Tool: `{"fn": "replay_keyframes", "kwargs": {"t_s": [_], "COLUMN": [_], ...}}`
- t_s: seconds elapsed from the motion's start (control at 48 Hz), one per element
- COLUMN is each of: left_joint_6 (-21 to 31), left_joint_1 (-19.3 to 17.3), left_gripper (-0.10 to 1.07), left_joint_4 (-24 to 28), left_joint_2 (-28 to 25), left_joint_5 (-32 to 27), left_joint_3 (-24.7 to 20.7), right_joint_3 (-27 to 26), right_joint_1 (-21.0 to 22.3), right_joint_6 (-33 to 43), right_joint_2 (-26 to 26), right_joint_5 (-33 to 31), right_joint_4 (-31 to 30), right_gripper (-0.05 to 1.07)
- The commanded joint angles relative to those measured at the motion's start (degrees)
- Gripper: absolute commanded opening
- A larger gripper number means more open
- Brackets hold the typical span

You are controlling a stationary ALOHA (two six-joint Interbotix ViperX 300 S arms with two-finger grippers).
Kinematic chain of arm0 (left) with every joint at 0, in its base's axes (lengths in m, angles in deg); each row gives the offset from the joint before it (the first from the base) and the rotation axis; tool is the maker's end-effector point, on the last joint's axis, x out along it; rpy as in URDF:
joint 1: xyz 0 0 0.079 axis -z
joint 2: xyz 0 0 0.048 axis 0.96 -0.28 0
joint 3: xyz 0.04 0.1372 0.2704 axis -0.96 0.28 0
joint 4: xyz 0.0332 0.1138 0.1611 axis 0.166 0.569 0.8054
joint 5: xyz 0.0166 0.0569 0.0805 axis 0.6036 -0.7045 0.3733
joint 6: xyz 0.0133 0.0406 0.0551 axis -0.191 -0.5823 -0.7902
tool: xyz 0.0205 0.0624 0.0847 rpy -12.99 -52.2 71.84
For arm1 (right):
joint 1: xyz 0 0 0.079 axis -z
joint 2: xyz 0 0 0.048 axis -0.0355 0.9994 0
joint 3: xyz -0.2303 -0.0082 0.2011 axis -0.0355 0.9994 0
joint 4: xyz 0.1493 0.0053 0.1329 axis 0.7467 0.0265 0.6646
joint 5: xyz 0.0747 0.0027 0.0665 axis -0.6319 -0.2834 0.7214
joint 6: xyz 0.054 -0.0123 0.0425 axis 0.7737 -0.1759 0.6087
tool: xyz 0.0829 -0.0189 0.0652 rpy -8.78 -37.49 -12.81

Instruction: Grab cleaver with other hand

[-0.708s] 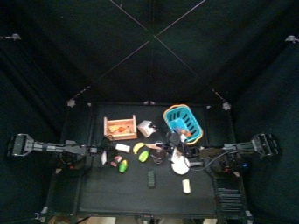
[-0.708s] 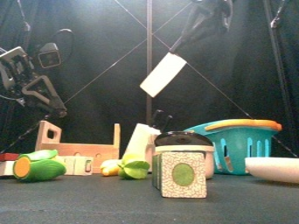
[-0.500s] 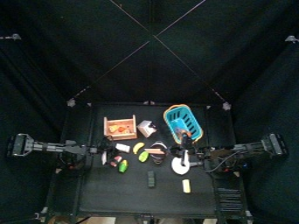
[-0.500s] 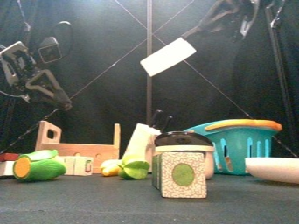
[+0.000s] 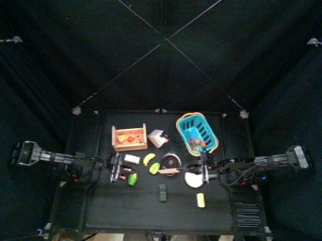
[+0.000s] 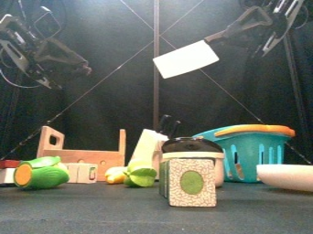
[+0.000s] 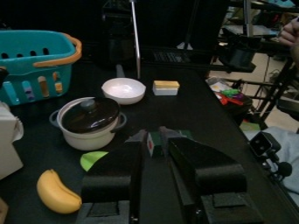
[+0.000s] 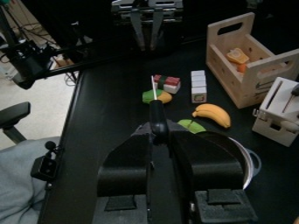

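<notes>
The right gripper (image 6: 251,20) holds a toy cleaver with a broad white blade and dark handle (image 6: 188,59) high above the small black table (image 6: 123,219), its two jaws clamped on the handle while the blade slants down toward the middle of the scene. In the right wrist view the jaws meet tightly around the handle and the blade shows only as a thin edge (image 8: 156,89). Across the table, the left gripper (image 6: 71,66) hangs raised and well apart from the cleaver; the left wrist view shows its two black jaws (image 7: 156,140) spread apart with nothing between them. Below, toy kitchen goods crowd the tabletop: a teal plastic basket with an orange handle (image 6: 248,146), an open wooden crate (image 6: 80,154), a white bowl (image 6: 285,175), a small carton printed with a green oval (image 6: 188,181), a green and orange toy vegetable (image 6: 39,174), and a lime-coloured fruit (image 6: 139,175). The left wrist view adds a dark-lidded cooking pot (image 7: 90,121) and a yellow banana (image 7: 56,193) lying close beside it.
</notes>
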Motion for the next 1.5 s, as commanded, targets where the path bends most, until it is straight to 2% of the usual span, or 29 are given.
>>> {"fn": "replay_keyframes", "kwargs": {"t_s": [0.0, 0.125, 0.25, 0.354, 0.479, 0.729, 1.146, 1.479], "left_joint_6": [-2.02, -6.06, -11.16, -15.47, -18.02, -18.37, -18.46, -18.46], "left_joint_1": [1.32, 2.72, 3.25, 3.60, 5.19, 6.15, 6.24, 6.33], "left_gripper": [0.70, 0.78, 0.80, 0.80, 0.80, 0.80, 0.78, 0.57], "left_joint_4": [-2.37, -7.38, -12.30, -15.38, -17.31, -21.45, -23.20, -23.03], "left_joint_2": [-4.13, -11.16, -18.19, -22.24, -25.31, -26.98, -28.74, -29.36], "left_joint_5": [2.37, 4.57, 6.24, 8.00, 10.20, 13.10, 16.44, 16.52], "left_joint_3": [-3.69, -8.35, -12.92, -15.56, -17.75, -19.25, -21.18, -21.80], "right_joint_3": [-0.44, -0.53, -0.53, -0.53, -0.70, -0.62, -0.79, -0.53], "right_joint_1": [0.00, 0.09, 0.00, 0.09, 0.09, 0.09, 0.09, 0.35], "right_joint_6": [0.00, 0.00, 0.00, 0.00, 0.00, 0.00, 0.00, 0.00], "right_joint_2": [0.00, 0.18, 0.44, 0.44, 0.44, 0.53, 1.23, 1.32], "right_joint_5": [0.97, 1.93, 2.11, 2.11, 2.11, 2.11, 2.11, 2.11], "right_joint_4": [0.00, -0.09, -0.18, 0.09, 0.09, 0.09, 0.09, 0.09], "right_gripper": [0.46, 0.46, 0.46, 0.46, 0.46, 0.46, 0.46, 0.46]}}
